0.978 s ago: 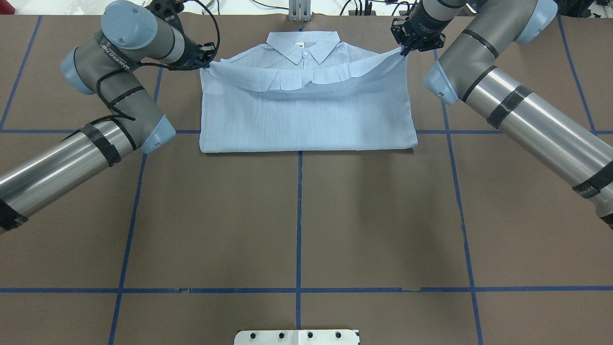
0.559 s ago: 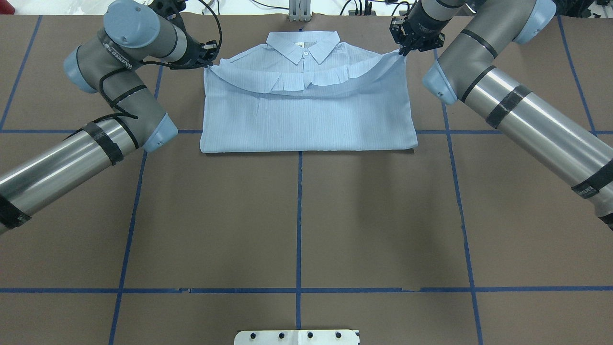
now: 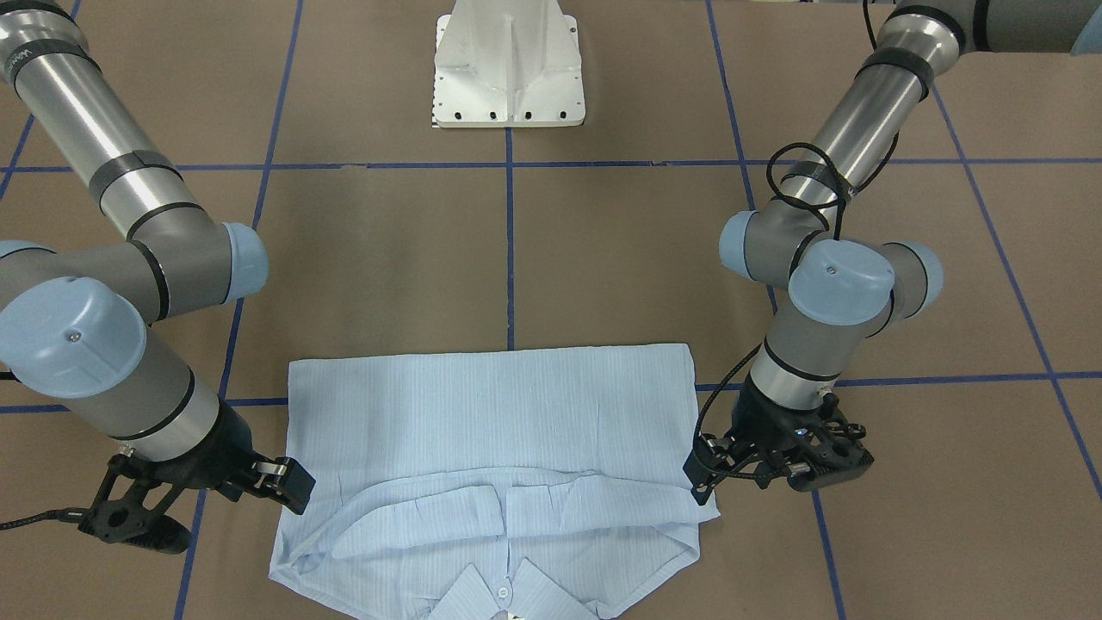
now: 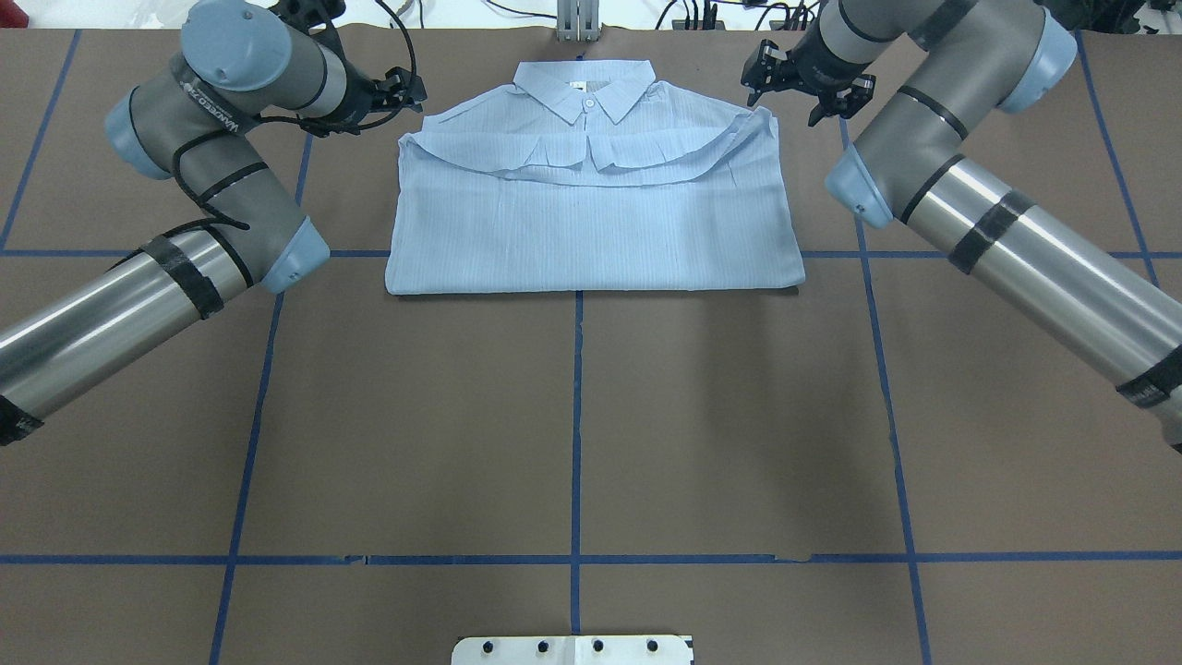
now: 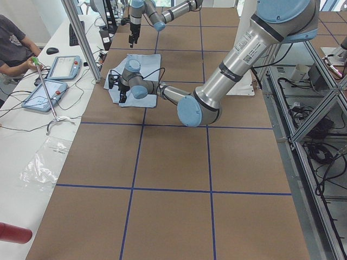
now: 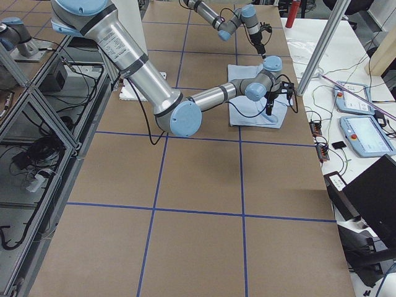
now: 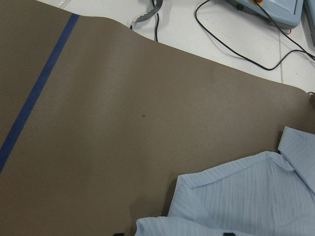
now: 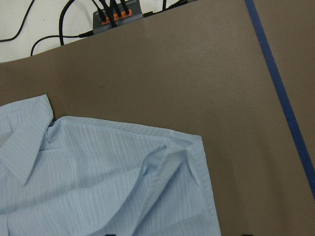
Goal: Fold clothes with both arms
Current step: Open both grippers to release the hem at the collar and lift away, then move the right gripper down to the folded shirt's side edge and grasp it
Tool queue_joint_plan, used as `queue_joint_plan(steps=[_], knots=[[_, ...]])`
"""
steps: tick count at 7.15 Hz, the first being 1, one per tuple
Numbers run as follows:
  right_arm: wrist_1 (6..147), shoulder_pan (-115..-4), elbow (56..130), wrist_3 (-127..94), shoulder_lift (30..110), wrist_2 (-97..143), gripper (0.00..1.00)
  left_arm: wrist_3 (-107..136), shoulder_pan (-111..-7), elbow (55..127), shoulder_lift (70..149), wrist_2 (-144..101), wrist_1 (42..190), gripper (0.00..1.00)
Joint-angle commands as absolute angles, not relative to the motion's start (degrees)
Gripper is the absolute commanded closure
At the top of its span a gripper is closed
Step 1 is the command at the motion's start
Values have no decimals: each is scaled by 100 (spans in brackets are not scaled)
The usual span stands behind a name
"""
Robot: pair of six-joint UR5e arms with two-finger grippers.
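The light-blue striped shirt (image 4: 591, 222) lies folded flat at the table's far middle, collar (image 4: 584, 88) toward the far edge, with its folded-over edge resting below the collar. My left gripper (image 4: 406, 90) hovers open just off the shirt's left top corner, holding nothing. My right gripper (image 4: 802, 92) hovers open off the right top corner, also empty. In the front-facing view the shirt (image 3: 491, 413) sits between the left gripper (image 3: 702, 478) and the right gripper (image 3: 288, 486). Both wrist views look down on a shirt corner (image 7: 246, 196) (image 8: 98, 172), with the fingertips wide apart at the bottom edge.
Blue tape lines (image 4: 576, 416) grid the brown table. The white pedestal base (image 3: 508, 69) stands at the near edge. Cables and a power strip (image 8: 118, 12) lie past the far edge. A person (image 5: 13, 43) and tablets (image 5: 65, 67) are at the side bench.
Both grippers have let go of the shirt's raised edge corners. The edge has dropped flat onto the shirt below the collar.
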State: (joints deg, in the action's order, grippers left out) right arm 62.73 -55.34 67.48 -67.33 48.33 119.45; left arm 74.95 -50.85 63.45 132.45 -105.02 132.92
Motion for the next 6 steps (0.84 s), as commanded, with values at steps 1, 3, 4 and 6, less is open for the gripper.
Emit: queue_joint_plan(steps=[1, 3, 4, 6], knots=[[6144, -5003, 7581, -6794, 5700, 11866, 0, 7532, -5098, 6723, 13070, -10512, 13245, 0], [6196, -4693, 7734, -6794, 5924, 11654, 0, 7532, -5098, 6767, 13034, -10520, 13245, 0], [6205, -4667, 7743, -6794, 5967, 11654, 0, 7532, -5098, 6794, 13025, -10512, 13245, 0], [6214, -4562, 7761, -6794, 6099, 11663, 2, 7541, -5098, 6838, 13025, -10521, 13245, 0]])
